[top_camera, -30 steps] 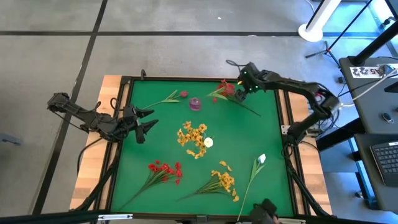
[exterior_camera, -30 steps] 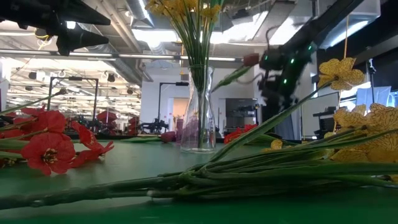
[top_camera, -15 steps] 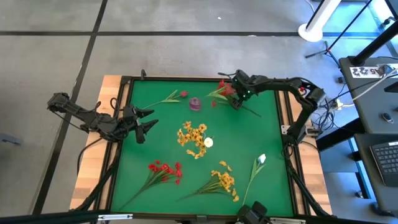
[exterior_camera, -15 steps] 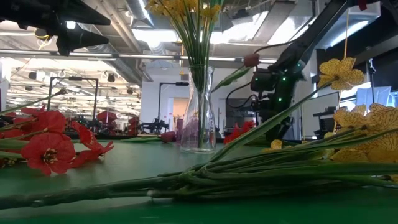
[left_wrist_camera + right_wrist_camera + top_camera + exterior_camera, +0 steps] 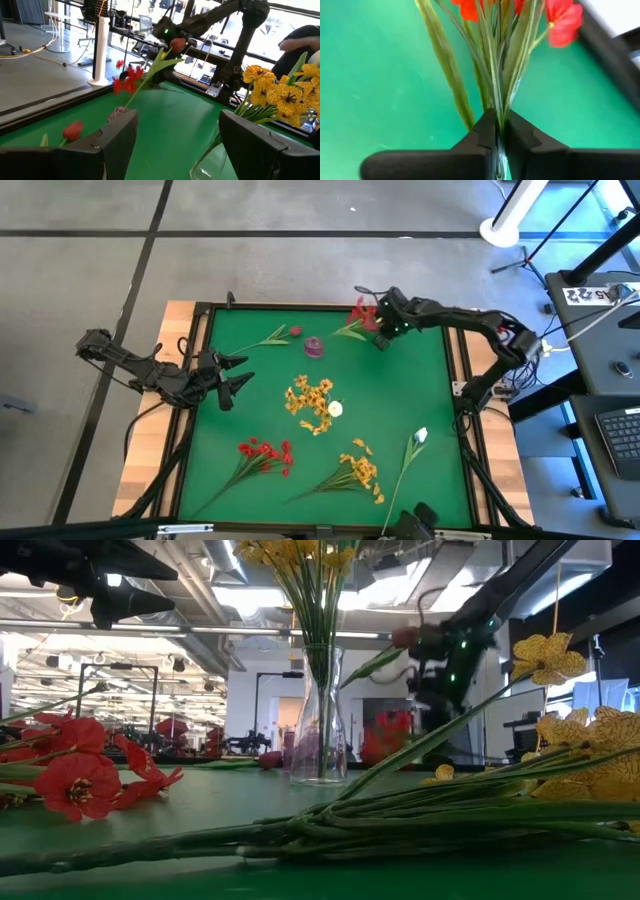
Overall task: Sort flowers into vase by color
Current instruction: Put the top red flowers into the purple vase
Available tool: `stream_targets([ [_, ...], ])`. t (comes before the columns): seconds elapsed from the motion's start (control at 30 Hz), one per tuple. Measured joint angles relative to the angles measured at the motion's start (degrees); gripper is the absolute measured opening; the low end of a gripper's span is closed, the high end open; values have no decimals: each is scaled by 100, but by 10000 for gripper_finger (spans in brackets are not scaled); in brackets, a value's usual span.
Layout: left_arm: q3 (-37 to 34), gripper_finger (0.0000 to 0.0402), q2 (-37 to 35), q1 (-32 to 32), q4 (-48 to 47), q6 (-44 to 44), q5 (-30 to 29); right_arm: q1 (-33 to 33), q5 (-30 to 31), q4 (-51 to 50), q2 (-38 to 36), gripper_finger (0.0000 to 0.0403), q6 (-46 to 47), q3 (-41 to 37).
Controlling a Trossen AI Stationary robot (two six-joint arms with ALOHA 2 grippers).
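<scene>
Right hand clamped tight on the thin green stems of a red artificial flower cluster, up near the top edge of the green surface in the high view, right of centre. Left hand parked at the surface's left edge, fingers spread apart, holding nothing. Clear glass vase of yellow-orange flowers standing mid-frame. Loose red flower bunch lying lower left, white tulip bud lower right.
</scene>
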Motion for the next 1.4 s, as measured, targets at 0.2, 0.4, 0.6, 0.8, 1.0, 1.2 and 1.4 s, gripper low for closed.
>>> stream_targets([
  [0.2,0,272,0,0,0,-4,0,0,0,190,-1068,10,348,22],
  [0.4,0,272,0,5,53,87,-22,2,-18,556,-2108,6,570,379],
  [0.6,455,272,22,442,479,983,-68,4,-1008,2002,-2757,8,1294,480],
  [0.8,1743,256,567,1421,495,2140,1221,14,-2110,3507,-2746,7,1895,480],
  [1.0,3295,218,1819,2358,116,2732,2195,313,-2426,4894,-2618,4,2055,480],
  [1.2,4453,190,3368,3165,-176,2927,3312,691,-2287,5370,-2624,4,2057,482],
  [1.4,5474,185,4702,3821,-92,3107,3720,937,-2250,5400,-2625,6,2055,482],
])
